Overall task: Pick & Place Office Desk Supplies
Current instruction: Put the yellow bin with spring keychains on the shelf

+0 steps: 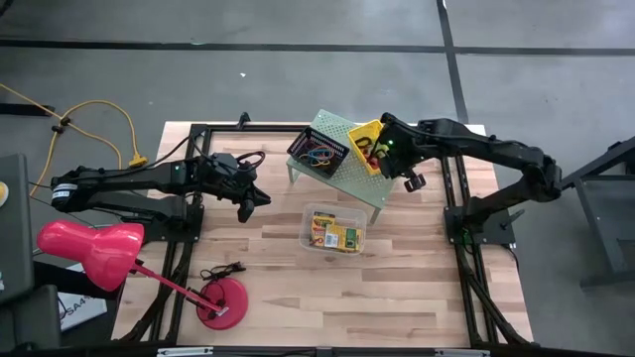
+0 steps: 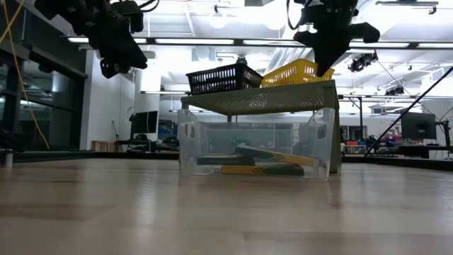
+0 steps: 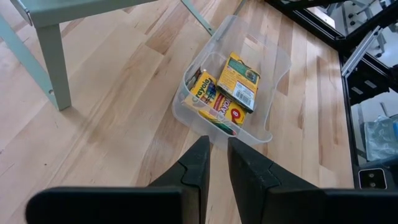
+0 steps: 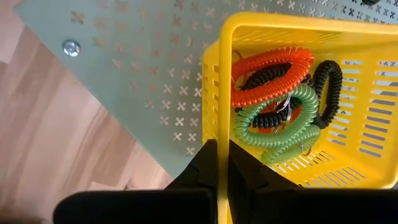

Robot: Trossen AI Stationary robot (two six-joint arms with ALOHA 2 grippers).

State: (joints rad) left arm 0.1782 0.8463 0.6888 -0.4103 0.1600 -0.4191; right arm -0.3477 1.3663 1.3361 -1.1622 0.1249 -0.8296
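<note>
The right gripper (image 1: 400,151) hangs over the yellow basket (image 1: 368,132) on the pale green perforated shelf (image 1: 347,171), at the far right of the table (image 1: 397,288). In the right wrist view its fingers (image 4: 208,163) are closed on the basket's thin side wall, gripping it by the rim. Inside the basket lie coiled rings: an orange-red one (image 4: 272,68), a green one (image 4: 283,127) and a black one (image 4: 328,84), overlapping each other.

The left gripper (image 1: 248,201) hovers above bare wood to the left of the shelf; its fingers (image 3: 198,163) stand a narrow slit apart and hold nothing. Just beyond them sits the clear tub (image 3: 273,68) with green-and-yellow crayon boxes (image 3: 239,81) lying flat in it.

On the shelf's left part, beside the basket, stands the black mesh tray (image 1: 317,149) holding coloured rubber bands (image 1: 318,155). The tub rests on the table just near of the shelf. A pink-red desk lamp (image 1: 94,248) occupies the near left corner.
</note>
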